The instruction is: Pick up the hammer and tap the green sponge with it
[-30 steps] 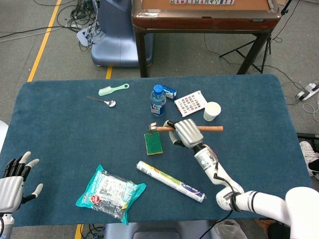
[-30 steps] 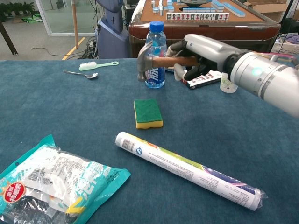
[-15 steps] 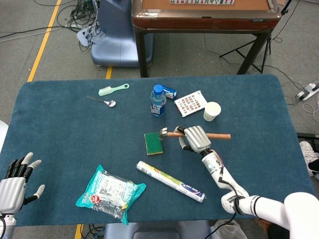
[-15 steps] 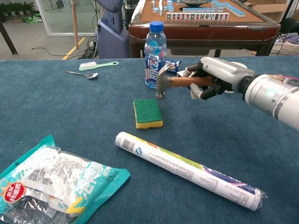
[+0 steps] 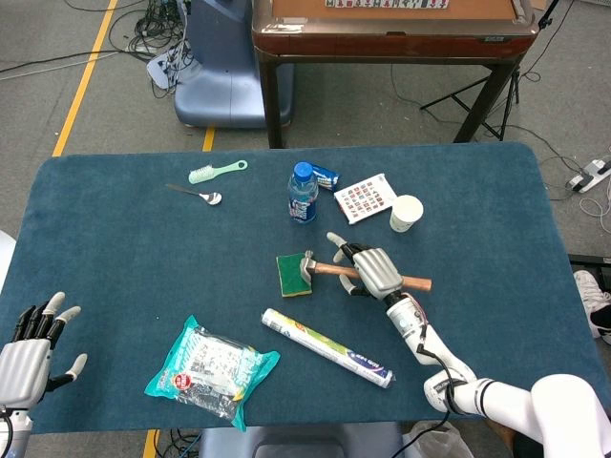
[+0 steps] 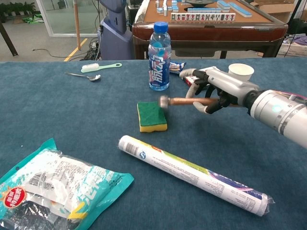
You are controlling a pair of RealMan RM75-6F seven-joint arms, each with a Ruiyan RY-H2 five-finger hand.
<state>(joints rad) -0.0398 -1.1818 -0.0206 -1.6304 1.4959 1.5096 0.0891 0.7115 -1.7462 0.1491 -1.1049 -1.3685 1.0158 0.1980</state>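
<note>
My right hand [image 5: 374,270] [image 6: 214,90] grips the wooden handle of the hammer [image 5: 336,270] [image 6: 181,101]. The hammer lies nearly level, and its metal head touches the right edge of the green sponge [image 5: 292,275] [image 6: 150,116]. The sponge has a green top over a yellow base and lies flat in the middle of the blue table [image 5: 115,248]. My left hand [image 5: 27,342] hovers at the near left corner of the table, fingers spread, holding nothing.
A water bottle [image 5: 303,193] [image 6: 159,56], a card of tiles [image 5: 367,197] and a paper cup [image 5: 406,213] [image 6: 241,72] stand behind the sponge. A rolled tube [image 5: 326,346] [image 6: 192,174] and a snack bag [image 5: 210,368] [image 6: 53,186] lie nearer me. A brush [image 5: 216,171] and spoon [image 5: 197,194] sit far left.
My right hand has swung the hammer down and toward the sponge; the head went from beside the bottle, raised, to the sponge's right edge. The left hand stayed put.
</note>
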